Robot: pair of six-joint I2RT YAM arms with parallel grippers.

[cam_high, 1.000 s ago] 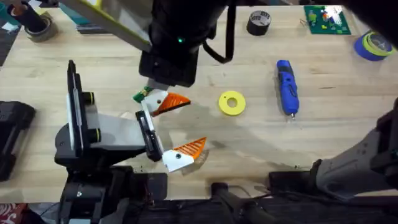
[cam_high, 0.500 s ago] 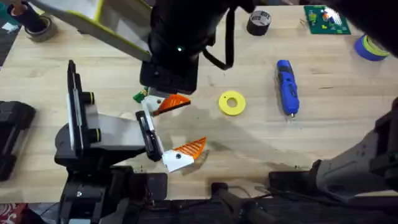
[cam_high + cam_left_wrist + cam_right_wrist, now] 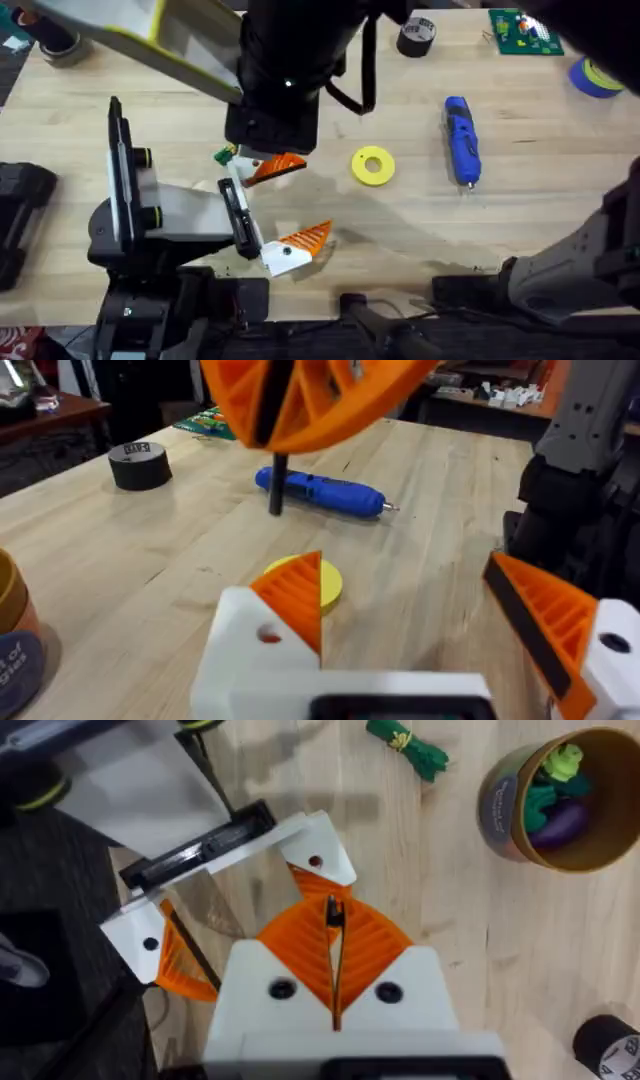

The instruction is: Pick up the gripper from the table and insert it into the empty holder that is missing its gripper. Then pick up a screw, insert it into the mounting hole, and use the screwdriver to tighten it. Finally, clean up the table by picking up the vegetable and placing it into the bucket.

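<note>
My left gripper [image 3: 315, 197] lies open on the table, its two fingers wide apart. On its farther finger the white holder [image 3: 322, 838] carries the orange gripper [image 3: 278, 165], and its mounting hole [image 3: 315, 861] shows empty. My right gripper [image 3: 332, 915] hovers just above that finger, shut on a thin dark screw [image 3: 277, 488] that points down. The green vegetable [image 3: 408, 745] lies on the wood beside the holder. Past it stands the bucket [image 3: 560, 805], holding colourful toys. Farther right, the blue screwdriver [image 3: 462, 140] rests on the table.
A flat yellow ring [image 3: 373, 165] lies between the left gripper and the screwdriver. A black tape roll [image 3: 416, 36], a green circuit board [image 3: 522, 30] and a blue-yellow tape roll [image 3: 600, 72] sit along the far edge. The right arm [image 3: 285, 90] spans the table's middle.
The right arm has sunk slightly over the left gripper's farther finger and now covers more of its white mount. The left arm has stayed still.
</note>
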